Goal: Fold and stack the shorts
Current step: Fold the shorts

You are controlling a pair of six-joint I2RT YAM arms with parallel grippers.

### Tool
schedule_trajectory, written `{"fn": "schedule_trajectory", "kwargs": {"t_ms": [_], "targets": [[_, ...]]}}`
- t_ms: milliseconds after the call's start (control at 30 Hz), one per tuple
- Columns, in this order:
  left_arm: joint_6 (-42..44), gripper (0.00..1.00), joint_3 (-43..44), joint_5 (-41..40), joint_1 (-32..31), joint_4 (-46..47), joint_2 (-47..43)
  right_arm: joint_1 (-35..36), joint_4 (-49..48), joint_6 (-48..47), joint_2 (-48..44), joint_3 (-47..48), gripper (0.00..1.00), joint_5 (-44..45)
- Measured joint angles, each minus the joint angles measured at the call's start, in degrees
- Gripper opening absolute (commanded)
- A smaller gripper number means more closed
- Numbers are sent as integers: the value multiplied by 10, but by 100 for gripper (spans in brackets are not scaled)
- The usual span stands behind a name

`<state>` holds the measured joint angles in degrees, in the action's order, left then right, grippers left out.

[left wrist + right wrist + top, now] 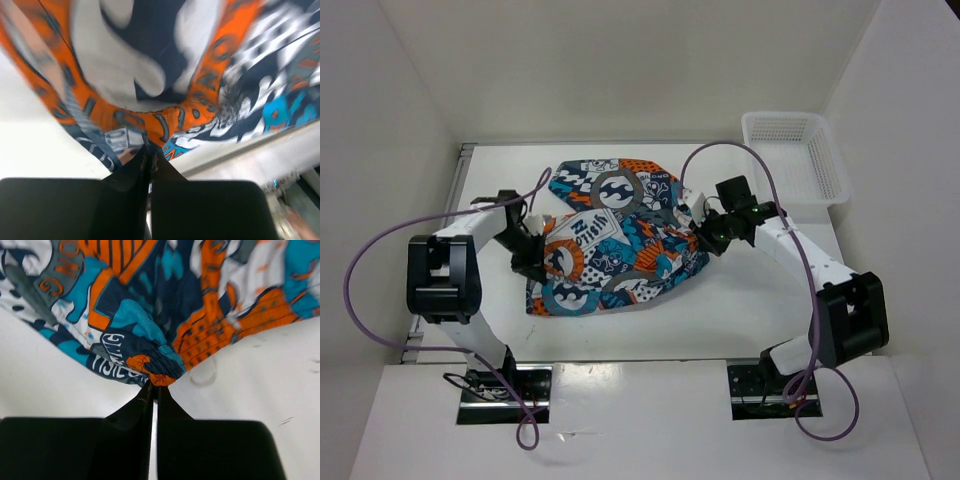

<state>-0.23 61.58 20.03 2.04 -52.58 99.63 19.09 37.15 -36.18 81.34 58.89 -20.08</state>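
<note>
The shorts (615, 240), in a busy teal, orange, navy and white print, lie bunched in the middle of the white table. My left gripper (532, 252) is shut on their left edge, and the left wrist view shows the orange and navy cloth (150, 85) pinched at its fingertips (149, 152). My right gripper (702, 236) is shut on their right edge. The right wrist view shows the gathered waistband (160, 367) clamped between its fingertips (155, 388), well above the table.
A white mesh basket (797, 155) stands at the back right corner of the table. White walls enclose the table (740, 290) on three sides. Purple cables loop from both arms.
</note>
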Motion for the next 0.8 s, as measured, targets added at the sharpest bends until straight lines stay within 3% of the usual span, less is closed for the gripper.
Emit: {"fn": "schedule_trajectory", "kwargs": {"t_ms": [167, 433, 600, 800], "targets": [[0, 0, 110, 1, 13, 12, -46, 0, -19, 52, 38, 108, 0, 3], [0, 0, 301, -54, 56, 111, -207, 0, -51, 115, 75, 374, 0, 8], [0, 0, 322, -98, 95, 155, -308, 0, -63, 137, 64, 495, 0, 10], [0, 0, 319, -137, 95, 179, -417, 0, -55, 154, 7, 522, 0, -11]]}}
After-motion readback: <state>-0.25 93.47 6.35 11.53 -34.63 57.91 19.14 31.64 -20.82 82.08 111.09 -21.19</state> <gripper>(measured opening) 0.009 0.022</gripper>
